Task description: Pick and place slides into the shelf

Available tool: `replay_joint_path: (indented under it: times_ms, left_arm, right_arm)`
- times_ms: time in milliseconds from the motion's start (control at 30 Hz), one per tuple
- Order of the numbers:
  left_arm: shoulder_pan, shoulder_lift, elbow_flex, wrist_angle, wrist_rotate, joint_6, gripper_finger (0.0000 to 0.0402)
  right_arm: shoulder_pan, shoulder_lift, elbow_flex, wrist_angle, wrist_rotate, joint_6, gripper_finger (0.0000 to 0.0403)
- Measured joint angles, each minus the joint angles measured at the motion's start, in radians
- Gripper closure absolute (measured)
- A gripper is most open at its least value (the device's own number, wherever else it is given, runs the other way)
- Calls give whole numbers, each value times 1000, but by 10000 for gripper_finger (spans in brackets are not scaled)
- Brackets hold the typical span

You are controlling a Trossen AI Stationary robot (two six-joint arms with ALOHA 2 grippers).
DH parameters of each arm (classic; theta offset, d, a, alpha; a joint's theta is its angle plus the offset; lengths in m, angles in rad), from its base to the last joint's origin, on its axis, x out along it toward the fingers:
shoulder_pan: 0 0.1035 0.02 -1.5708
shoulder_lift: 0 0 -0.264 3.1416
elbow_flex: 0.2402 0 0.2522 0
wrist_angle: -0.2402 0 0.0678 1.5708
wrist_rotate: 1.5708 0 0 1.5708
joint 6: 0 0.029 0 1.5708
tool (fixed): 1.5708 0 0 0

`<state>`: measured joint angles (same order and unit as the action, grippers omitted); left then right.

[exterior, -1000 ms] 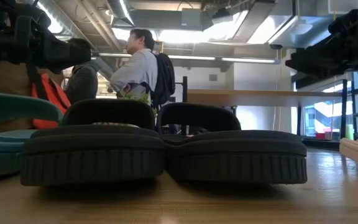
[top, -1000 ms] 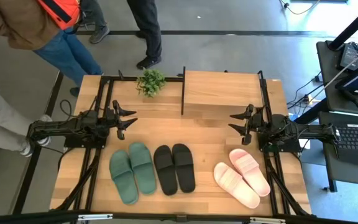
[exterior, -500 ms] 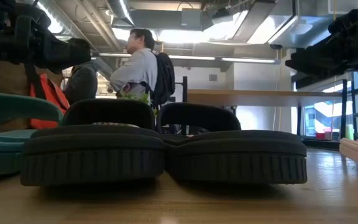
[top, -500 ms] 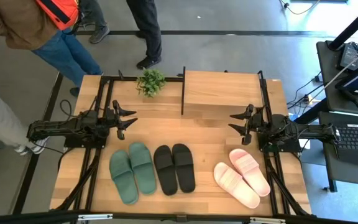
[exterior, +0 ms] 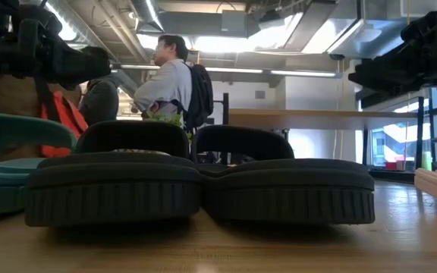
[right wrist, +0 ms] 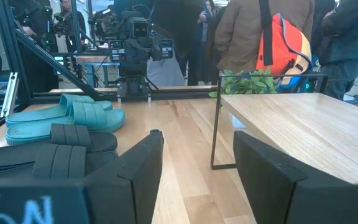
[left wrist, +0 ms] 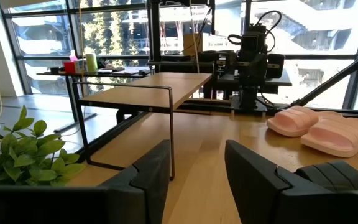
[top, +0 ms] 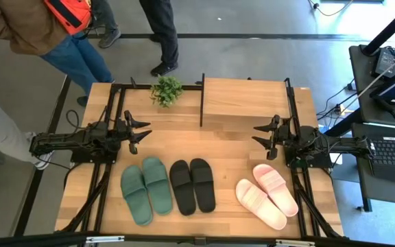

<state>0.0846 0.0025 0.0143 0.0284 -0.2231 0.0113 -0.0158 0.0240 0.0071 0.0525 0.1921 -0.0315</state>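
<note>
Nothing moved; both hands open: left hand (top: 141, 132), right hand (top: 262, 137). No slides (top: 192, 185) grasped; shelf (top: 242, 101) awaits first pick.

Six slides: two green (top: 145, 189); two black (top: 192, 185); two pink (top: 267, 195); one shelf (top: 243, 101); one plant (top: 166, 90).
</note>
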Motion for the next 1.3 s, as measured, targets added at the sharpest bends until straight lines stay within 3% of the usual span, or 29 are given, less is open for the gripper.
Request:
replay_joint_path:
  times_ms: [967,1300]
  left_arm:
    - [0,0,0,6,-4,2,256]
    - [0,0,0,28,-4,2,256]
  right_arm:
    - [0,0,0,18,0,109,206]
    - [-1,3,0,18,1,59,206]
